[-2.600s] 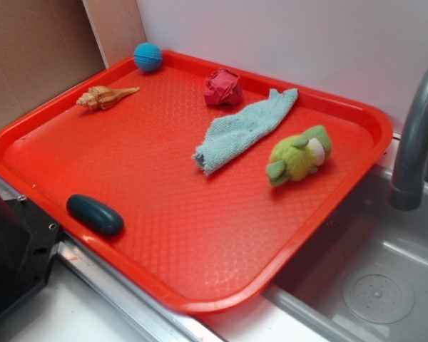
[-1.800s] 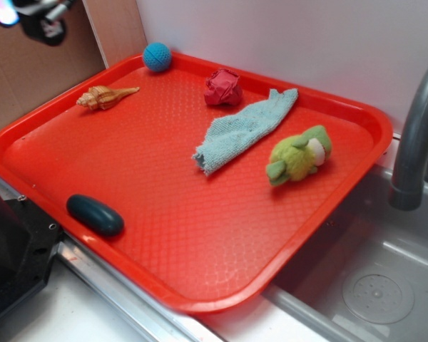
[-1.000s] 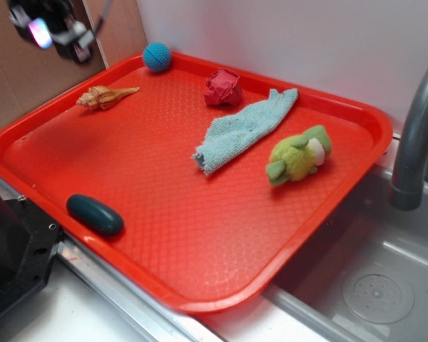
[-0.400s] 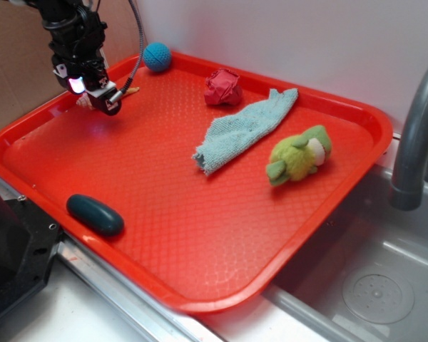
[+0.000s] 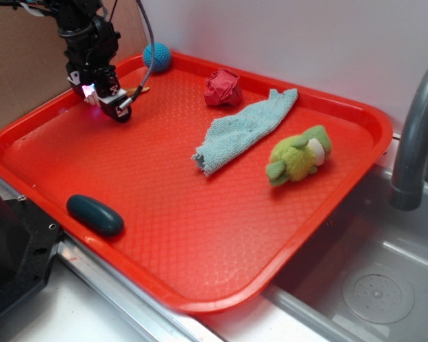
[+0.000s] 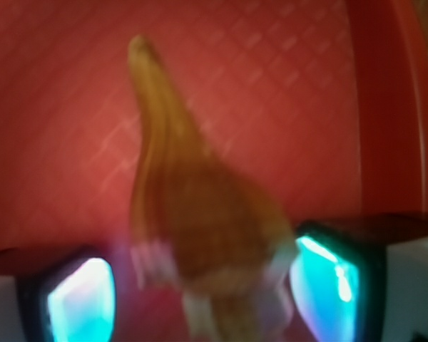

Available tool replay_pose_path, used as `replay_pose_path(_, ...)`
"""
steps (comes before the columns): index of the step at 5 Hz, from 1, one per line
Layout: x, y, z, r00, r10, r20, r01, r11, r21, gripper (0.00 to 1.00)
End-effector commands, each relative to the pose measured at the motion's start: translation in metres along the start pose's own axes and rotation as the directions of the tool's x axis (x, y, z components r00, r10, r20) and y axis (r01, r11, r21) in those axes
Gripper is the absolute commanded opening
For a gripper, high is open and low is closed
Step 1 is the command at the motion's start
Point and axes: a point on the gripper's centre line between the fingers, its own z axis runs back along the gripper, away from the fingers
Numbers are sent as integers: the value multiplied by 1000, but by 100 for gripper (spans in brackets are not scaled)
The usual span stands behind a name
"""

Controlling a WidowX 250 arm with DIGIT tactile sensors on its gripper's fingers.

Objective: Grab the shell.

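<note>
A: Exterior view first; where is the pincer [image 5: 108, 102]?
B: At the far left of the red tray [image 5: 200, 235], low over the spot where the shell [image 5: 137, 90] lies; the shell's thin tip shows on one side of the black fingers and a bit of its knobbly end on the other; the blue knitted ball [image 5: 156, 56] sits just beyond, against the far rim.
A: And the other things?
B: A red crumpled lump [image 5: 222, 87] at the far middle; a pale blue cloth [image 5: 244, 129] near the centre; a green plush toy [image 5: 298, 155] to the right; a dark teal pebble [image 5: 95, 214] near the left front rim; a grey tap [image 5: 416, 135] stands at the right edge.
A: Wrist view, then; how wide is the pincer [image 6: 200, 285]?
B: Apart; the glowing cyan pads [image 6: 80, 298] stand on either side of the shell [image 6: 192, 206], whose knobbly body lies between them and whose point runs away up the tray [image 6: 292, 92]; the picture is blurred, so whether the pads touch the shell I cannot tell.
</note>
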Motion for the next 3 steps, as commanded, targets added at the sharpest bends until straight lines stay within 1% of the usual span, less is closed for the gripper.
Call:
replay_pose_path(1, 7, -3, 11, 999, 4, 36, -4, 1000, 1, 0)
replay_pose_path(2, -7, -12, 52, 998, 24, 51, -22, 999, -40, 0)
replay_pose_path(3, -30, -34, 105, 990, 33, 136, -23, 997, -75, 0)
